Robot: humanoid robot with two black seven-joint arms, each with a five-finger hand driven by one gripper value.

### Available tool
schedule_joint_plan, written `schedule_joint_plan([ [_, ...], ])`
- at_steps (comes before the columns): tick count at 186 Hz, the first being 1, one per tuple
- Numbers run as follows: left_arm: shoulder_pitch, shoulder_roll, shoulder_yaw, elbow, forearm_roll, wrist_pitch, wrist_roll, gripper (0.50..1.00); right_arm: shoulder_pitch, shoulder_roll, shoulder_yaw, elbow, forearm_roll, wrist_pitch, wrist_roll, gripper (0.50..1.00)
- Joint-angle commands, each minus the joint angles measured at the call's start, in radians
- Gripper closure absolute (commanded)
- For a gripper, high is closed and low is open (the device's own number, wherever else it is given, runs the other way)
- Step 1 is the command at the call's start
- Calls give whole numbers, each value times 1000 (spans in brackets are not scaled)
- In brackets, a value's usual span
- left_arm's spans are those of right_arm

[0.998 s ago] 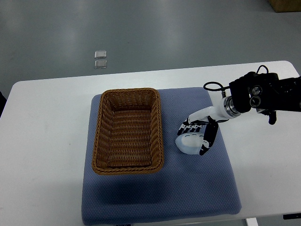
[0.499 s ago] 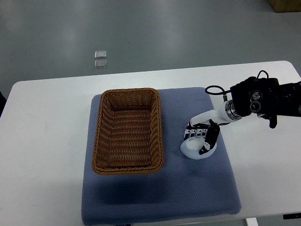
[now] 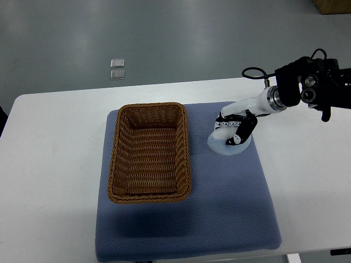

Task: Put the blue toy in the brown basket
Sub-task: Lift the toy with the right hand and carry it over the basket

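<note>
My right hand (image 3: pixel 233 130) is shut on a pale blue, rounded toy (image 3: pixel 227 143), which hangs a little above the blue mat (image 3: pixel 230 208) and casts a faint shadow there. The hand's arm (image 3: pixel 307 90) comes in from the right edge. The brown wicker basket (image 3: pixel 149 151) sits on the left part of the mat, holding nothing, its right rim a short gap to the left of the toy. My left arm does not show.
The mat lies on a white table (image 3: pixel 49 164). Two small clear squares (image 3: pixel 117 69) lie on the grey floor beyond the table's far edge. A brown box corner (image 3: pixel 334 4) shows at the top right.
My right hand has closed on the toy and risen with it, moving toward the far side of the mat. The basket has not moved.
</note>
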Motion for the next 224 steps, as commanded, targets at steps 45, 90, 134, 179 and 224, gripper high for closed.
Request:
schedule_joint_plan([
  [45,0,0,-1,-2,0,0,0,500,78,195,4,-89,1,-33,3,938],
  [90,0,0,-1,-2,0,0,0,500,73,429,-2,-277,1,-48,3,930],
  [134,0,0,-3,-2,0,0,0,500,-5,566,-7,-414,-5,-99,1,914],
  [179,0,0,-3,-2,0,0,0,500,-80,566,-8,-472,-11,-152,0,879],
  [224,0,0,-3,-2,0,0,0,500,-111,566,-7,-488,-7,-182,1,787],
])
